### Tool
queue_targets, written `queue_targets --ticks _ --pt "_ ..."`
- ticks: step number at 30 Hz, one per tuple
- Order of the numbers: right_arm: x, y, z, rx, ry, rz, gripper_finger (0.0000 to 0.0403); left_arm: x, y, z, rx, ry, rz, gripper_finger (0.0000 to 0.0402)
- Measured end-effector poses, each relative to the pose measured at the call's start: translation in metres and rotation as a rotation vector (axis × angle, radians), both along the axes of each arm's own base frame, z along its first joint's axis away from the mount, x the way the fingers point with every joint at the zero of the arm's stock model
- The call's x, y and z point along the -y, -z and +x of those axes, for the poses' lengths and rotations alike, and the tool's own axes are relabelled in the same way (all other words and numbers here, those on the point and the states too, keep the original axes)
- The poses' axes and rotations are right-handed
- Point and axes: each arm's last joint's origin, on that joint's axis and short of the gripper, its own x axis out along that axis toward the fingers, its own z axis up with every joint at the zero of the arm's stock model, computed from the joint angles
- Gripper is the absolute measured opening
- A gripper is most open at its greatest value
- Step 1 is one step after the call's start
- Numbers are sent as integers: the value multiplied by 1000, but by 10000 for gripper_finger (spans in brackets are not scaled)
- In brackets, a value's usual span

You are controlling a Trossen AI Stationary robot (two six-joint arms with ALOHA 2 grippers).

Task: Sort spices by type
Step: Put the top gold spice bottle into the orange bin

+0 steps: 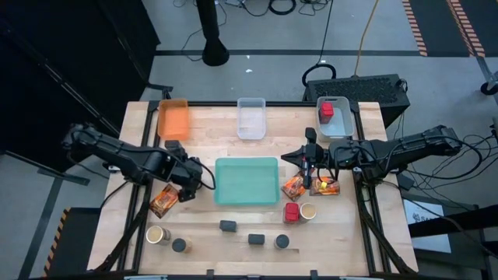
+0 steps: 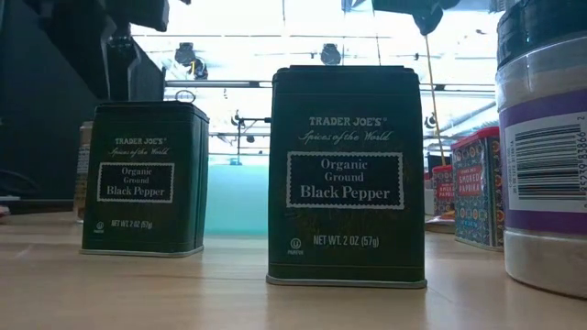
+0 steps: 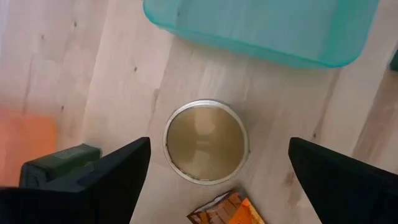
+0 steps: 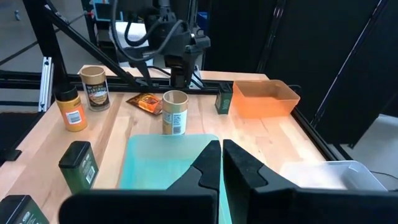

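A tan round jar (image 3: pixel 206 142) stands upright on the table by its base, beside the left edge of the teal tray (image 1: pixel 247 180). My left gripper (image 3: pixel 219 163) points down over it, open, with one finger on either side and clear of its wall. The right wrist view shows the same jar (image 4: pixel 175 112) under my left gripper (image 4: pixel 180 78). In the high view my left gripper (image 1: pixel 187 183) hides the jar. An orange-red packet (image 1: pixel 163 200) lies just in front of it. My right gripper (image 1: pixel 306 159) hangs shut above the table, right of the tray, holding nothing.
At the back stand an orange bin (image 1: pixel 173 118), a clear bin (image 1: pixel 251 117) and a bin (image 1: pixel 346 123) holding a red cube (image 1: pixel 327 109). A dark tin (image 4: pixel 224 99) stands by the orange bin. Packets (image 1: pixel 293 187), a red cube (image 1: pixel 292 211), jars and dark tins (image 1: pixel 228 226) fill the near side.
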Motion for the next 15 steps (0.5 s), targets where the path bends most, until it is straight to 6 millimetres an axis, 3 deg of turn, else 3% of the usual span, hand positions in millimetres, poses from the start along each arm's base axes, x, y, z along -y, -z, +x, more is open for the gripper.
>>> queue_targets --ticks 15 --pt "0 2 0 -17 2 1 0 -15 10 3 -32 12 -35 381"
